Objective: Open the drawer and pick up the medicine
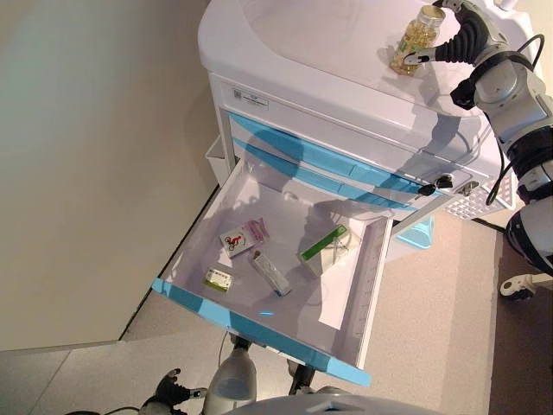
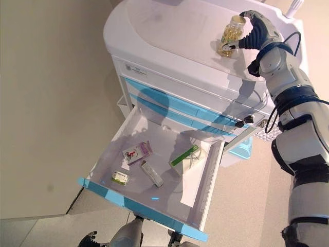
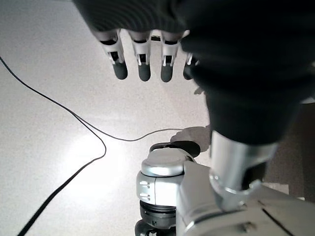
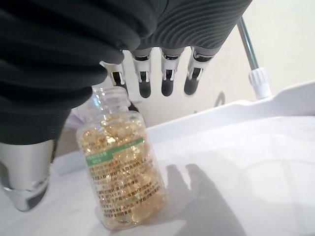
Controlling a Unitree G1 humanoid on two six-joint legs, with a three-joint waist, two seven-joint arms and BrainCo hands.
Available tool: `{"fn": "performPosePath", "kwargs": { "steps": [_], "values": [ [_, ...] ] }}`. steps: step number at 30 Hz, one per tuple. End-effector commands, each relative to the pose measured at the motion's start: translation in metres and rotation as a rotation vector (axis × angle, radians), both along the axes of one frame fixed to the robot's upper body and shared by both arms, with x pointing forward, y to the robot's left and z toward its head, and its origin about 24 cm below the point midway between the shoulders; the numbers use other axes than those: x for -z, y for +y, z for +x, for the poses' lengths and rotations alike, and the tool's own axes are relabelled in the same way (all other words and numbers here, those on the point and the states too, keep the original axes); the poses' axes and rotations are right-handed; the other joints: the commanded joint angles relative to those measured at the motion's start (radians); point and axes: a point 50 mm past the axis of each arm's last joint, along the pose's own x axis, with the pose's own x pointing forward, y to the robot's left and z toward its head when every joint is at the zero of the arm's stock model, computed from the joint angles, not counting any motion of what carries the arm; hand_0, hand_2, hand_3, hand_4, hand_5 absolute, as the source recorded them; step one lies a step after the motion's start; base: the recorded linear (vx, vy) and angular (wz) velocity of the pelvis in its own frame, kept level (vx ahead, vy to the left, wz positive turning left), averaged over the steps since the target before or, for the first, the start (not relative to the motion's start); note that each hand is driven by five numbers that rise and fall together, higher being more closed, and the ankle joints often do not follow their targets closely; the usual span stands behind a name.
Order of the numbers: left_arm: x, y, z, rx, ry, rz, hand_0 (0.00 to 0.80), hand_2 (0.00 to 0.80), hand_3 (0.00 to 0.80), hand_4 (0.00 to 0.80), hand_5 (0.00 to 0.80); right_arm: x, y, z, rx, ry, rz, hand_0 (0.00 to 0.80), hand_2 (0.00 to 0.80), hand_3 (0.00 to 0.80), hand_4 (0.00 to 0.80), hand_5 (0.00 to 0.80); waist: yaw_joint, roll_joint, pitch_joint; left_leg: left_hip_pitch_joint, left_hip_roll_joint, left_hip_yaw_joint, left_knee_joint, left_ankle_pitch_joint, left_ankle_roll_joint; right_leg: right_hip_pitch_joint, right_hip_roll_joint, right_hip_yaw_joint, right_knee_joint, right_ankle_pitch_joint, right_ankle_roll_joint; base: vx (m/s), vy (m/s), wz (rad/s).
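A clear bottle of yellow capsules point(image 1: 416, 39) stands without a cap on the white cart top point(image 1: 311, 43), also seen close up as the bottle point(image 4: 123, 172) in the right wrist view. My right hand point(image 1: 467, 35) is beside it with fingers point(image 4: 167, 78) straight above the bottle's neck and the thumb off to one side, not closed round it. The blue-fronted drawer point(image 1: 259, 333) is pulled fully out. Inside lie a pink-and-white box point(image 1: 244, 238), a green-striped box point(image 1: 324, 249), a small yellow-green box point(image 1: 218, 278) and a slim white box point(image 1: 270, 273). My left hand point(image 3: 142, 69) hangs low over the floor, open.
A beige wall runs close along the cart's left. Two shut blue drawers point(image 1: 320, 160) sit above the open one, with a key point(image 1: 441, 181) in a lock. A white mesh basket point(image 1: 479, 201) and a blue bin point(image 1: 419, 232) hang at the cart's right side.
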Motion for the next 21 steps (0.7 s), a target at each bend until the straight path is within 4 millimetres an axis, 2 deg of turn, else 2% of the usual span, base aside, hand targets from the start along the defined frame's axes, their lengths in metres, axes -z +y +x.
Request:
{"fn": "performPosePath", "kwargs": {
  "steps": [1, 11, 17, 21],
  "values": [
    [0.0, 0.004, 0.001, -0.011, 0.005, 0.017, 0.0, 0.0, 0.0, 0.0, 0.0, -0.035, 0.002, -0.009, -0.007, -0.132, 0.009, 0.0, 0.0, 0.0, 0.0, 0.0, 0.005, -0.024, -0.003, 0.042, -0.046, 0.005, -0.003, -0.061, 0.03, -0.092, -0.021, 0.019, 0.088, 0.052, 0.044, 0.0, 0.0, 0.0],
    [0.0, 0.006, -0.002, -0.008, 0.018, 0.023, 0.0, 0.0, 0.0, 0.0, 0.0, -0.042, -0.008, -0.016, 0.018, -0.186, 0.021, 0.0, 0.0, 0.0, 0.0, 0.0, -0.007, -0.025, -0.017, 0.057, -0.046, 0.016, -0.002, -0.068, 0.032, -0.083, -0.021, 0.031, 0.09, 0.052, 0.045, -0.001, 0.0, -0.01],
    [0.001, 0.005, -0.007, -0.016, 0.035, 0.022, 0.0, 0.0, 0.0, 0.0, 0.0, -0.048, -0.024, -0.031, -0.008, -0.333, 0.196, 0.0, 0.0, 0.0, 0.0, 0.0, -0.025, -0.011, -0.04, 0.086, -0.048, 0.03, -0.003, -0.083, 0.037, -0.06, -0.023, 0.042, 0.09, 0.044, 0.047, 0.015, 0.015, -0.08],
    [0.003, 0.004, -0.014, -0.016, 0.054, 0.018, 0.0, 0.0, 0.0, 0.0, 0.0, -0.042, -0.041, -0.044, -0.021, -0.395, 0.28, 0.0, 0.0, 0.0, 0.0, 0.0, -0.038, 0.0, -0.06, 0.114, -0.049, 0.045, -0.004, -0.095, 0.037, -0.033, -0.026, 0.051, 0.084, 0.042, 0.051, 0.013, 0.012, -0.03]
  ]
}}
